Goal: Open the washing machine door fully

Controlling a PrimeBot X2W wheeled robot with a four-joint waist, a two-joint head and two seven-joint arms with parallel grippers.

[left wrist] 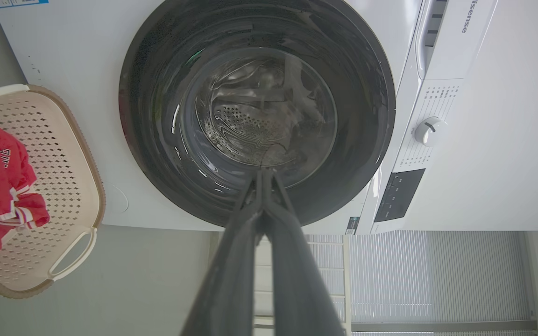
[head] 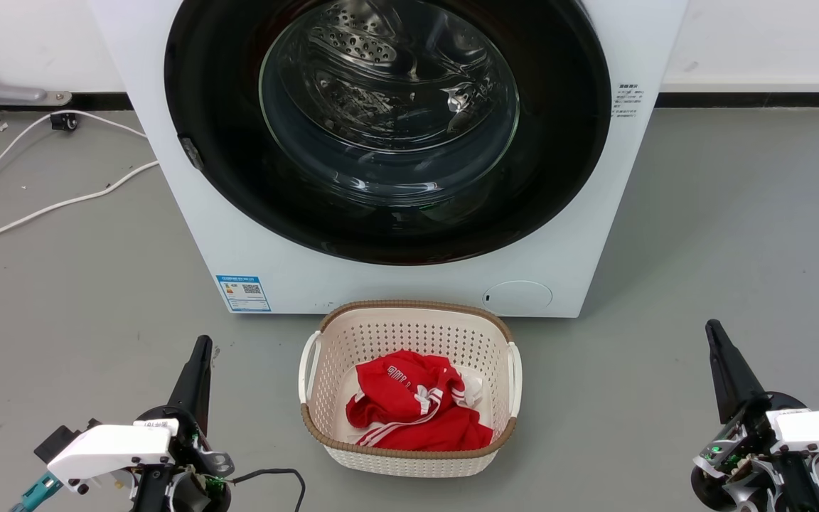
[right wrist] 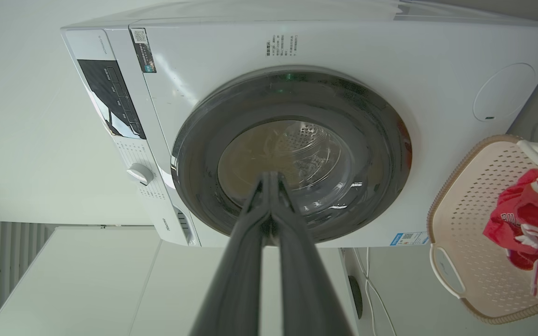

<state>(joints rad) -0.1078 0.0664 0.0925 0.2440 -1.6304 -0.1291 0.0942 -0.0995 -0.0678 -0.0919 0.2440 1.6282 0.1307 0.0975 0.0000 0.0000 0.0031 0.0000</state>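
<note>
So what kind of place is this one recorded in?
Probably a laundry or utility area, possibly a test room: a white front-loading washing machine stands on bare grey floor, a cream laundry basket holding a red garment sits before it, and loose white cables trail beside it.

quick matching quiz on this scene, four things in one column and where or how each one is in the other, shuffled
1 washing machine door
2 basket
3 red garment
4 left hand

a on the floor in front of the machine
b fingers shut, holding nothing
c closed on the machine
d lying in the basket

Pairs: 1-c, 2-a, 3-d, 4-b
</note>
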